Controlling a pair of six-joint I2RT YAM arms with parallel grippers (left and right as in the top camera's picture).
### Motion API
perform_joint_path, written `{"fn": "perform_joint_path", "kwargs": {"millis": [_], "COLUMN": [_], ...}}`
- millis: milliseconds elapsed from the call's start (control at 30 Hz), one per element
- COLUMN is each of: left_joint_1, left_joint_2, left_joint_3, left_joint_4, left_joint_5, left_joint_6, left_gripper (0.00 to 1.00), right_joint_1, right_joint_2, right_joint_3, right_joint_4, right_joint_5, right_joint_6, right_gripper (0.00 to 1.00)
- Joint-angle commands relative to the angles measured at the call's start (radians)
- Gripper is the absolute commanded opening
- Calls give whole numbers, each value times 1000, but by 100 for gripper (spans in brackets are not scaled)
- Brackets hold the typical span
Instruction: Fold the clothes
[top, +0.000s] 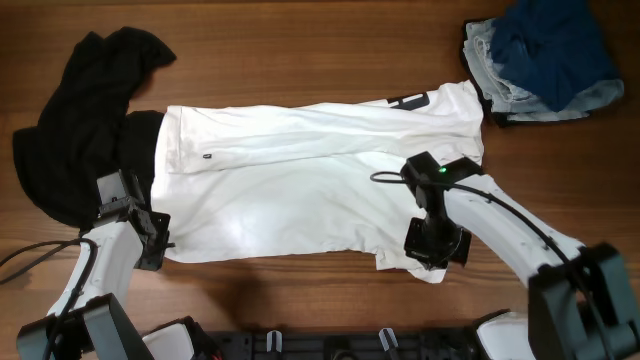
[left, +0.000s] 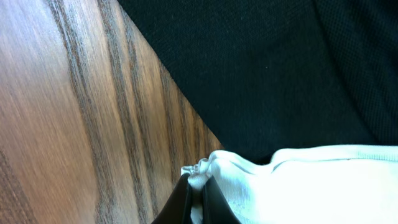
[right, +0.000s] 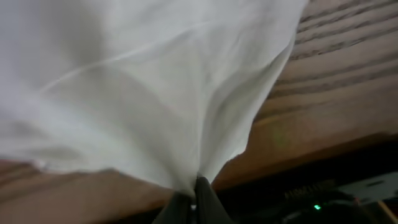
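Observation:
A white shirt (top: 300, 190) lies spread across the middle of the wooden table, partly folded lengthwise. My left gripper (top: 152, 238) is shut on the shirt's near left corner; in the left wrist view the fingers (left: 198, 198) pinch a bunch of white cloth (left: 311, 186). My right gripper (top: 432, 248) is shut on the shirt's near right corner; in the right wrist view the fingers (right: 194, 202) pinch the white cloth (right: 137, 93), which is lifted off the table.
A black garment (top: 85, 110) lies at the left, partly under the white shirt; it also shows in the left wrist view (left: 280, 68). A pile of blue denim clothes (top: 540, 55) sits at the far right corner. The table's near edge (right: 323, 149) is close.

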Motion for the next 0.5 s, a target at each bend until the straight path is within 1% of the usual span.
{"fn": "perform_joint_path", "kwargs": {"millis": [0, 133, 200, 333, 433, 467], "left_joint_1": [6, 6, 6, 6, 6, 6], "left_joint_2": [23, 23, 23, 23, 23, 23], "left_joint_3": [-22, -22, -22, -22, -22, -22], "left_joint_4": [11, 11, 11, 11, 12, 12], "left_joint_5": [24, 24, 24, 24, 24, 24], "left_joint_6": [16, 16, 16, 16, 16, 16], "left_gripper": [4, 4, 4, 4, 4, 4], "right_joint_1": [-6, -42, -69, -121, -145, -147], "right_joint_2": [-46, -34, -24, 14, 83, 102], "right_joint_3": [167, 273, 292, 293, 293, 293], "right_joint_4": [-37, -19, 38, 210, 334, 358], "right_joint_5": [31, 71, 88, 78, 47, 30], "right_joint_6": [-114, -159, -179, -234, -293, -304], "right_gripper": [4, 4, 4, 4, 4, 6]}}
